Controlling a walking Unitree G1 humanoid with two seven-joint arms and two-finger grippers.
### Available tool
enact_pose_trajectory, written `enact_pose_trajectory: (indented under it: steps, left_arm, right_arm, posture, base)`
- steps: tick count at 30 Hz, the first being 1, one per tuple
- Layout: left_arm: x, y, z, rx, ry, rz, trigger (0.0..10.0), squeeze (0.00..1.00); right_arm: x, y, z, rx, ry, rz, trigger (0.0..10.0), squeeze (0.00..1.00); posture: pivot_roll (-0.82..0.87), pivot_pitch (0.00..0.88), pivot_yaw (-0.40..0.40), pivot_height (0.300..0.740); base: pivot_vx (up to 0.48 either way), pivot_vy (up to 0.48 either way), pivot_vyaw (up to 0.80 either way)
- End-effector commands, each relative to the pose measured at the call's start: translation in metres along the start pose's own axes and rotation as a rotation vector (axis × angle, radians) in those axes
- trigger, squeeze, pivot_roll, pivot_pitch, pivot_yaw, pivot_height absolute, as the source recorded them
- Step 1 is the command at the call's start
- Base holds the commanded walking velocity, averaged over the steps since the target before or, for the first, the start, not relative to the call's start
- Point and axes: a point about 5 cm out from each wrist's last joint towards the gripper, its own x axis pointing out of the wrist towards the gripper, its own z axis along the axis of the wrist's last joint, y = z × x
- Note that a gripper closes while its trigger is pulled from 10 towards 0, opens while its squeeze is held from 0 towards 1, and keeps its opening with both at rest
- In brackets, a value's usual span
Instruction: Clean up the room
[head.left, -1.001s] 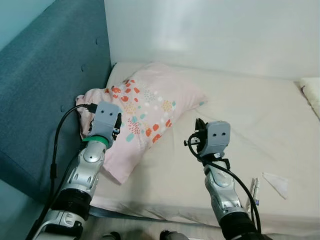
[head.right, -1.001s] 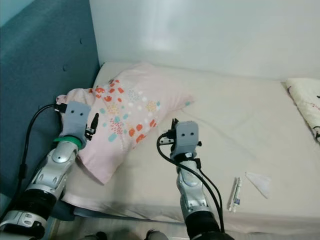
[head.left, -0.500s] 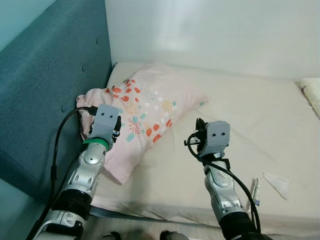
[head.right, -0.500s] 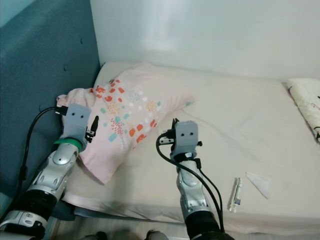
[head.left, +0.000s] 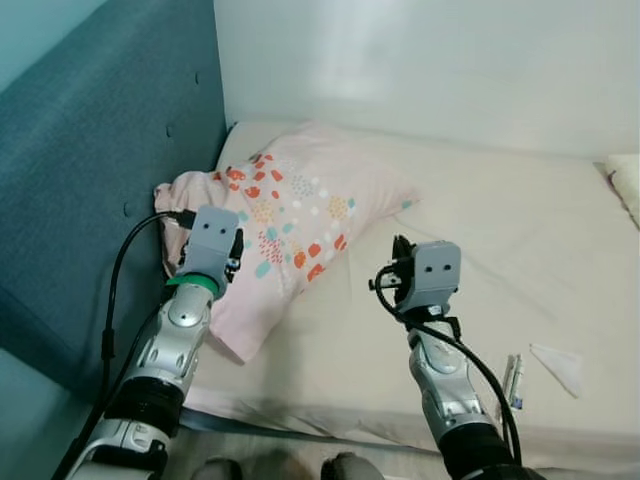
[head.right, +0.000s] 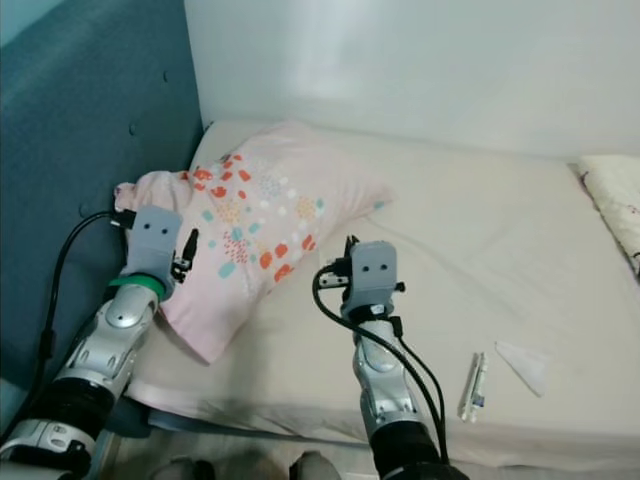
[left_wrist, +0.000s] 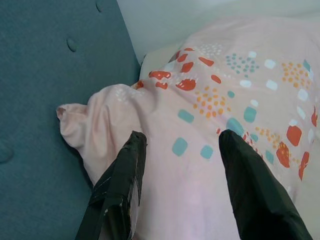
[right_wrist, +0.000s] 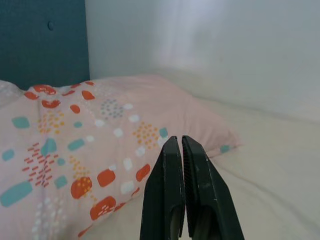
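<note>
Now left hand (left_wrist: 180, 150) fingers apart, pillow (head.left: 290, 215) just ahead, nearer than right hand (right_wrist: 181, 145), fingers together.

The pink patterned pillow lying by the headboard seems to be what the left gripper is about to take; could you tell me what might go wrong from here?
1. The open left gripper hovers over the pink patterned pillow's flat face; the fingers may slide off unless they pinch a fold.
2. The pillow lies against the teal padded headboard, so the arm could bump it.
3. The shut right gripper cannot help unless it opens.
</note>
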Motion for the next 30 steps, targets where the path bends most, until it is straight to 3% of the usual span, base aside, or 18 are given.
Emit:
enact_pose_trajectory:
  steps: [1,10,30]
  left_arm:
    - [-0.0027,-0.0050,-0.0096,0.005,0.034,-0.015,10.0,0.00]
    - [-0.0030,-0.0055,-0.0103,0.008,0.036,-0.021,10.0,0.00]
    - [-0.0020,-0.0067,-0.0105,0.019,0.035,-0.035,10.0,0.00]
  right_arm:
    - [-0.0049,-0.0025,-0.0067,-0.003,0.031,-0.011,10.0,0.00]
    - [-0.0056,-0.0020,-0.0070,0.000,0.032,-0.016,10.0,0.00]
    - [-0.0050,-0.0009,-0.0061,0.017,0.028,-0.026,10.0,0.00]
  posture:
    - [-0.09,0.087,0.021,0.626]
    - [-0.09,0.090,0.027,0.596]
    - [-0.09,0.087,0.038,0.596]
  base:
    - [0.000,0.000,0.00]
    - [0.000,0.000,0.00]
    - [0.000,0.000,0.00]
